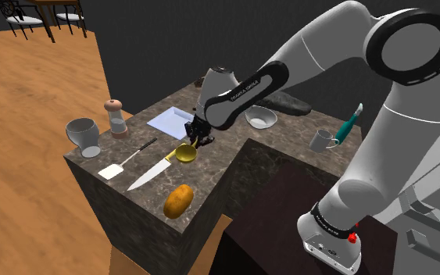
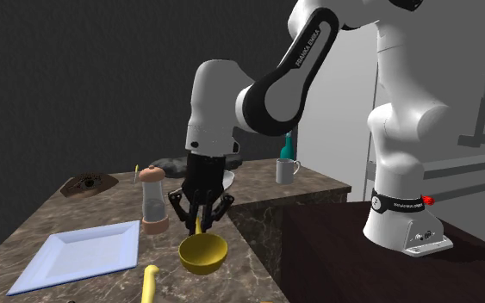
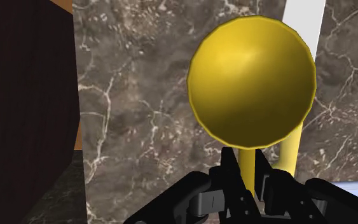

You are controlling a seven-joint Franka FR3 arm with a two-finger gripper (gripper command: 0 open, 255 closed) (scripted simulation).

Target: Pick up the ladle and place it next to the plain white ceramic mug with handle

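**The claw has the ladle, and the mug is off to one side**

The claw (image 1: pixel 200 139) is closed tight on the yellow ladle (image 1: pixel 185 153). In the wrist view its two black fingers (image 3: pixel 231 175) squeeze the thin handle between them. The round yellow cup of the ladle sits just past the fingertips.

In the second exterior view the handle goes almost straight up into the claw. The cup hangs under it with its open side up. The cup is well clear of the dark stone counter (image 1: pixel 210 168).

The white mug (image 1: pixel 321 140) stands well apart from the claw, toward the shoulder view's right, near the other end of the counter. A white bowl (image 1: pixel 261 118) sits between the two, a little farther back. A teal thing (image 1: pixel 353 121) stands just beside the mug on its far side.

So I think the next move is up first, then across toward the shoulder view's right. The ladle hangs long, so it should go high enough to miss the bowl. The bare stone on the near side of the mug looks like a good spot to set it down.

A knife (image 1: pixel 149 175) and a white plate (image 1: pixel 171 121) lie near the ladle, but on the side away from the mug, so they should not get in the way.
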